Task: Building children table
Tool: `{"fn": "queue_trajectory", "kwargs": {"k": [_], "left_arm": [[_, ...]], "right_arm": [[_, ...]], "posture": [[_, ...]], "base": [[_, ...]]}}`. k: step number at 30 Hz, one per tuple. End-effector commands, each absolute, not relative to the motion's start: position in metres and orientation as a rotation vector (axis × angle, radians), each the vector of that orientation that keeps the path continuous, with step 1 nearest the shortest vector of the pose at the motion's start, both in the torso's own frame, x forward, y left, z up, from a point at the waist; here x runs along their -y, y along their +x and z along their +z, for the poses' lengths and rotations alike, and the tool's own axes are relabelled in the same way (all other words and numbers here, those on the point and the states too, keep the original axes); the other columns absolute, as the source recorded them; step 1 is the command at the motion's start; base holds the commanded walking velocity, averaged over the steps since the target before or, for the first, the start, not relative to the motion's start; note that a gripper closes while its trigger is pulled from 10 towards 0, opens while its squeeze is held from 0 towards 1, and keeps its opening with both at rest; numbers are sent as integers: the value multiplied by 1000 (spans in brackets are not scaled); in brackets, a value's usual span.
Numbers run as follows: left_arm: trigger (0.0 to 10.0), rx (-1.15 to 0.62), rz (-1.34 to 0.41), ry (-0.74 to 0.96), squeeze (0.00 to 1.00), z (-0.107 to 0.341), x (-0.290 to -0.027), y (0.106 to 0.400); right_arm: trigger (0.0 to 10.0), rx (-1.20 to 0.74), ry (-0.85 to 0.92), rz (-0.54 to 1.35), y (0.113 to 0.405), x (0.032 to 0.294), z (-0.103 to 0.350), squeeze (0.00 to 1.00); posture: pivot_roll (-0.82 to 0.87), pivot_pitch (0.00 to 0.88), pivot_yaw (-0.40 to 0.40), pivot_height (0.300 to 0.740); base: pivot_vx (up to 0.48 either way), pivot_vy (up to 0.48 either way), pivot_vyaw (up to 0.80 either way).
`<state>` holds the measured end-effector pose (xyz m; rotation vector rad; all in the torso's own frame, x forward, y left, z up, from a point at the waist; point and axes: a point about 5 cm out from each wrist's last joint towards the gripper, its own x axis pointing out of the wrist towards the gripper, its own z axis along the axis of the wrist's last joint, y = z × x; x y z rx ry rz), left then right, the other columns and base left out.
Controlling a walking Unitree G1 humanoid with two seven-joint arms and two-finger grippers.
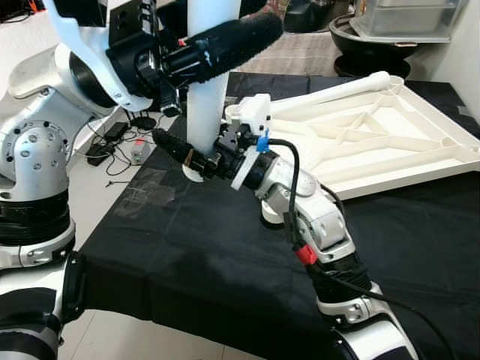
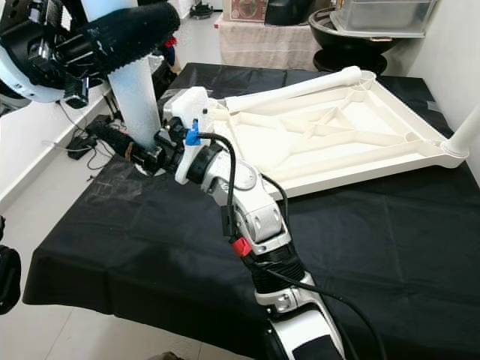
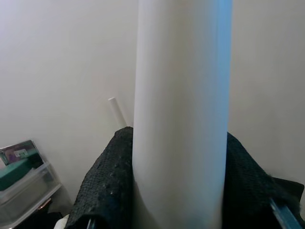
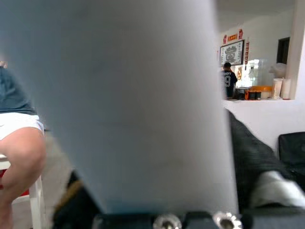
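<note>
So the white table leg point(image 1: 206, 97) was held upright in the air beside the upturned white tabletop point(image 1: 390, 127) on the black cloth point(image 1: 210, 262). Left gripper point(image 1: 225, 41) clamped it high up; right gripper point(image 1: 184, 154) clamped it near the base.

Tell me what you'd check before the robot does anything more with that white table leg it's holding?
1. Left gripper clamped on the leg, high up: ok.
2. Right gripper clamped near the leg's foot: ok.
3. Leg upright: ok, it looks vertical.
4. Leg's foot seated in the corner socket of the upturned tabletop: no, the foot is in the air, clear of the tabletop.
5. Other legs fitted: one lies along the far edge; another stands at the right corner.
6. Black cloth flat under the work: ok.
</note>
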<state>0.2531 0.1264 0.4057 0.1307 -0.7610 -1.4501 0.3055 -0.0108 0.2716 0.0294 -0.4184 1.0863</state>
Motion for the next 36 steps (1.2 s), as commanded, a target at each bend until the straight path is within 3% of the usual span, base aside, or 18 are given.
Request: {"fn": "queue_trajectory", "kwargs": {"k": [1, 13, 14, 16, 17, 26, 31, 36], "left_arm": [[0, 763, -1567, 108, 0, 403, -113, 246], [0, 772, -1546, 82, 0, 404, -114, 247], [2314, 771, -1532, 71, 447, 404, -114, 248], [2314, 769, -1523, 64, 447, 404, -114, 249], [10000, 752, -1509, 56, 1000, 403, -114, 250], [10000, 760, -1397, 3, 1000, 407, -128, 256], [10000, 854, -1192, -94, 1000, 423, -172, 249], [10000, 861, -1075, -91, 1000, 424, -190, 251]], "right_arm": [[0, 444, 28, 1133, 301, -6, 280, 0], [0, 474, -24, 1094, 303, -6, 282, 0], [0, 474, -29, 1090, 304, -6, 283, 0], [0, 474, -32, 1087, 305, -5, 283, 0], [0, 473, -36, 1082, 305, -4, 283, 0], [0, 458, -70, 1039, 312, 1, 280, 0], [0, 369, -129, 924, 328, 20, 263, 0], [0, 336, -150, 846, 336, 30, 258, 0]], "posture": [[25, 44, 60, 740], [22, 44, 64, 740], [22, 44, 62, 740], [22, 44, 62, 740], [22, 44, 61, 740], [21, 47, 62, 740], [30, 54, 59, 740], [36, 58, 59, 740]], "base": [[0, 0, 0], [0, 0, 0], [0, 0, 0], [0, 0, 0], [0, 0, 0], [0, 0, 0], [0, 0, 0], [0, 0, 0]]}}
